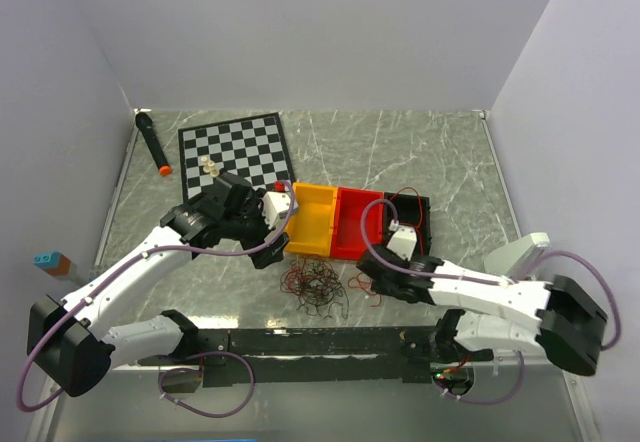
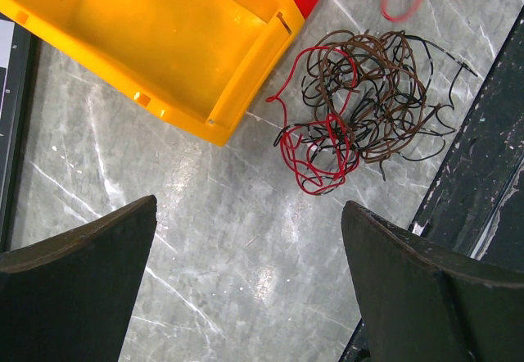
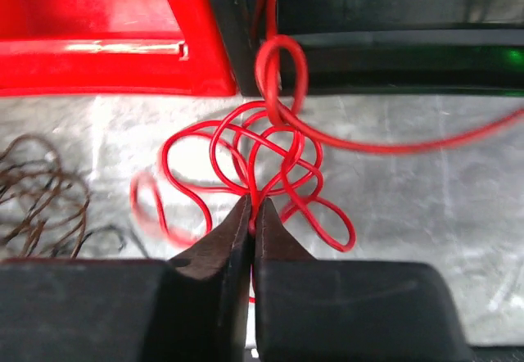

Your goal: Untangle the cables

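Note:
The cables [image 1: 318,287] lie as a hand-sized tangle of red, black and brown wires on the marble table in front of the bins. The left wrist view shows the tangle [image 2: 360,108] ahead and to the right. My left gripper [image 1: 275,247] hovers left of it, beside the yellow bin; its jaws [image 2: 250,206] are wide open and empty above bare table. My right gripper [image 1: 362,280] sits right of the tangle. It is shut [image 3: 252,214] on a separate looping red wire [image 3: 262,161], whose far end runs up into the black bin [image 3: 368,42].
Yellow [image 1: 312,220], red [image 1: 360,224] and black [image 1: 412,217] bins stand side by side behind the tangle. A chessboard [image 1: 235,147] with small pieces and a black marker [image 1: 150,142] lie at the back left. A black rail [image 1: 320,340] runs along the near edge.

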You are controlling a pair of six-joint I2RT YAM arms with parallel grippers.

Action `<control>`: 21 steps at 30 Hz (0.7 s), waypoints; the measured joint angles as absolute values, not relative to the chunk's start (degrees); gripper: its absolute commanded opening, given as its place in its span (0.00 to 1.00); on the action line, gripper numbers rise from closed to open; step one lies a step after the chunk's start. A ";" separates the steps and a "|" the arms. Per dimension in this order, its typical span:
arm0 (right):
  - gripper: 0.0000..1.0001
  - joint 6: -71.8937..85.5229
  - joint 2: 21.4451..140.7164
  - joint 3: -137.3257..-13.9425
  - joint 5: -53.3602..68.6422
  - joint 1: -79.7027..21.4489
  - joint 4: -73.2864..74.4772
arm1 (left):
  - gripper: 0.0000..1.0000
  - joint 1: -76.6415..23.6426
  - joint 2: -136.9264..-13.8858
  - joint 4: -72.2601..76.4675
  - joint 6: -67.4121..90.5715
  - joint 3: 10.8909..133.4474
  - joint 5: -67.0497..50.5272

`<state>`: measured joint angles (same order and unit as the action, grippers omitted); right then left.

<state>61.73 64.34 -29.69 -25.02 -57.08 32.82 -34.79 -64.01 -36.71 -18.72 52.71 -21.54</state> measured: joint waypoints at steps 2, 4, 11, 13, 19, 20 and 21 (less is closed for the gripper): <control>0.00 61.76 60.62 -30.04 -24.91 -57.14 35.46 | 0.99 -34.79 -64.01 -36.71 -18.72 52.71 -21.54; 0.00 61.63 55.20 -31.57 -25.08 -57.23 38.94 | 0.99 -34.79 -64.01 -36.71 -18.72 52.71 -21.54; 0.00 58.92 42.17 -44.23 -28.84 -57.34 47.79 | 0.99 -34.79 -64.03 -36.69 -18.72 52.71 -21.54; 0.00 57.49 41.76 -48.64 -31.00 -57.08 49.84 | 0.99 -34.79 -64.03 -36.71 -18.72 52.71 -21.54; 0.00 50.83 43.46 -55.02 -33.21 -46.76 50.19 | 0.97 -34.79 -64.34 -36.73 -18.46 52.73 -21.54; 0.00 49.50 44.29 -54.83 -32.42 -43.75 49.63 | 0.97 -34.79 -64.62 -36.73 -18.28 52.73 -21.52; 0.00 48.45 45.30 -54.54 -31.77 -40.95 48.86 | 0.97 -34.79 -64.97 -36.88 -18.17 52.73 -21.45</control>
